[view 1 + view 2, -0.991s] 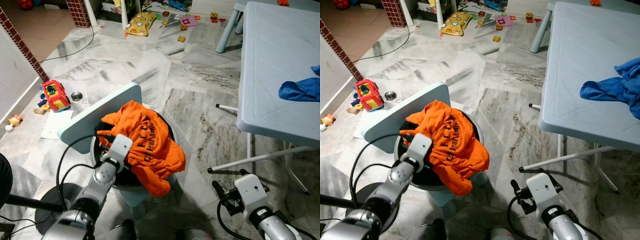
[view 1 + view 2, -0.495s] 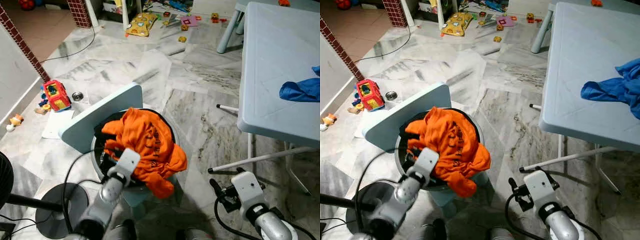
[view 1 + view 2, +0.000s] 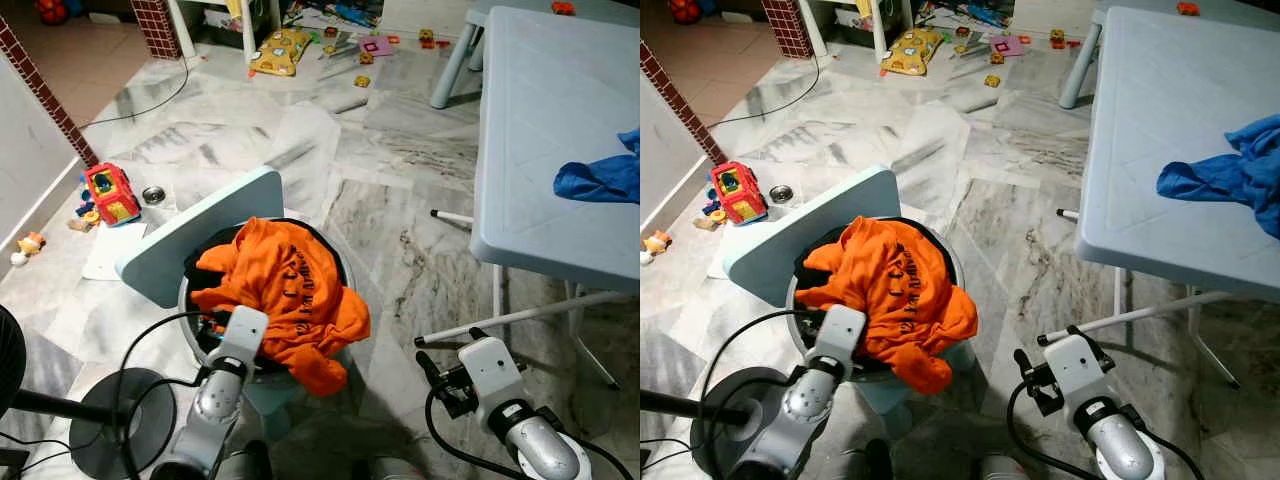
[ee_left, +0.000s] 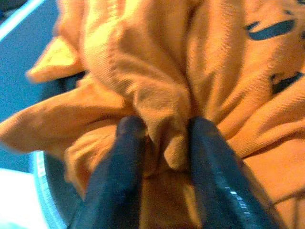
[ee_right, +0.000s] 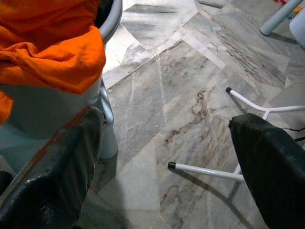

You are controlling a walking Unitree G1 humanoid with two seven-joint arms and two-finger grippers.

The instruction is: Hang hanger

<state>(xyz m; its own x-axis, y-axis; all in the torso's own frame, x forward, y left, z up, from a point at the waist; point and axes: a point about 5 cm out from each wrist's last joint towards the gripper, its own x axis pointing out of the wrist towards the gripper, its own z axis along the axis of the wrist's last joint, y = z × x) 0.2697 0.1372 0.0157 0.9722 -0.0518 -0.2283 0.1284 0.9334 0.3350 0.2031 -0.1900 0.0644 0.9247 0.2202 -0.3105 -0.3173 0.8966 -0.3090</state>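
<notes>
Left gripper (image 4: pixel 162 143) down at the near rim of the grey laundry basket (image 3: pixel 340 262), fingers (image 4: pixel 125 157) pinched on a fold of the orange shirt (image 3: pixel 290 290). Wrist view confirms: cloth bunched tight between the two black fingers, blue chair backrest edge and basket rim behind. Shirt heaped over the basket mouth, one flap draped past the near-right rim and hanging outside the wall. Pale blue chair backrest at the basket's far-left side.

Right gripper (image 3: pixel 440 385) low over the marble floor (image 3: pixel 400 180), just right of the basket, fingers (image 5: pixel 62 167) spread wide, nothing between them. White folding table (image 3: pixel 540 130) to the right, blue cloth (image 3: pixel 600 180) lying at its right edge. Toys scattered along the far floor.

No hanger to be made out anywhere; possibly buried inside the shirt or the basket, cannot tell. No rail or hook to be made out either.

Judged progress: early. Garment gripped but not lifted clear of the basket; finding the hanger, carrying and hanging all left to do.
</notes>
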